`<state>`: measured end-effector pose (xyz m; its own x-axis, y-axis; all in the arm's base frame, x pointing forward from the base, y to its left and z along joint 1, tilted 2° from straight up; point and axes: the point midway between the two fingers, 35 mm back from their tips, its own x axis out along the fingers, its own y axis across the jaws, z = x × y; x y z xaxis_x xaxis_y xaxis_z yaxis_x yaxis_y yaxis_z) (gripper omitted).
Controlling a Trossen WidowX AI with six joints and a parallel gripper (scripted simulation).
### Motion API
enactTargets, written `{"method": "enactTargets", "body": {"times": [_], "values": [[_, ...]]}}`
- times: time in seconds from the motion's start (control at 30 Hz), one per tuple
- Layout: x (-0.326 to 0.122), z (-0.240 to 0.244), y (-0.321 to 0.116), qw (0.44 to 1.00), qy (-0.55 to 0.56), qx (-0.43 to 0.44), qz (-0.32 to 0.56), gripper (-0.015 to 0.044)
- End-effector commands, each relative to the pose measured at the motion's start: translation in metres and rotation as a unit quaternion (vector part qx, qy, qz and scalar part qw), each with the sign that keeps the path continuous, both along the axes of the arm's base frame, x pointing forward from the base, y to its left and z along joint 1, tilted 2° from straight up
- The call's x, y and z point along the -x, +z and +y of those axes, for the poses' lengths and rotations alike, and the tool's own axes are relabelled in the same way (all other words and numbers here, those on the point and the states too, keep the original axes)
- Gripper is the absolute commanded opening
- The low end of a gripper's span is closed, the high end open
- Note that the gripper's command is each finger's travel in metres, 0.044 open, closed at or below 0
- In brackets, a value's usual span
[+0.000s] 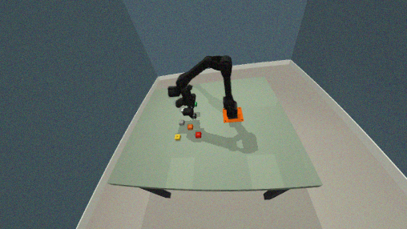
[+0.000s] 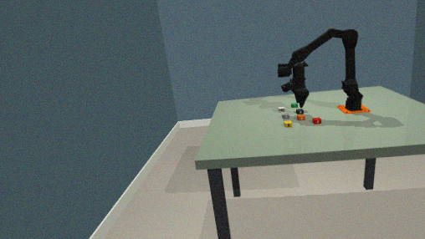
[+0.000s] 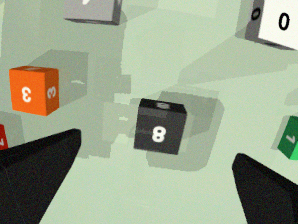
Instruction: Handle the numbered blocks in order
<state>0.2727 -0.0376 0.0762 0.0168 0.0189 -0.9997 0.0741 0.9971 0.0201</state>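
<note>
1. Blue-grey walls surround a pale green table [image 1: 224, 168] [image 2: 259, 144].
2. The gripper [image 1: 191, 116] [image 2: 301, 106] [image 3: 158, 149] hovers, fingers spread wide, nothing pinched.
3. Below, the black 8 block [image 1: 194, 115] [image 2: 299, 111] [image 3: 159, 129] sits on the table.
4. Near it: orange 3 block [image 1: 190, 126] [image 2: 300, 118] [image 3: 30, 92], green 1 block [image 1: 195, 104] [image 2: 294, 105] [image 3: 290, 137].

- Black block [image 1: 194, 116] [image 2: 299, 111] [image 3: 160, 127]: white 8, flat on the bench.
- Orange block [image 1: 190, 126] [image 2: 301, 118] [image 3: 33, 91]: white 3, upright.
- Gray block [image 1: 182, 122] [image 2: 285, 116] [image 3: 93, 9]: digit cut off, perhaps.
</note>
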Motion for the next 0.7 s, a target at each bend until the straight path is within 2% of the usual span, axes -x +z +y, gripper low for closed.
{"method": "enactTargets", "body": {"times": [0.0,0.6,0.67], "values": [[0.001,0.0,-0.009,1.0,0.002,0.0,0.003,0.04],[0.001,0.001,-0.035,1.0,0.002,0.0,0.003,0.04],[0.001,0.001,-0.035,1.0,0.002,0.0,0.003,0.0348]]}}
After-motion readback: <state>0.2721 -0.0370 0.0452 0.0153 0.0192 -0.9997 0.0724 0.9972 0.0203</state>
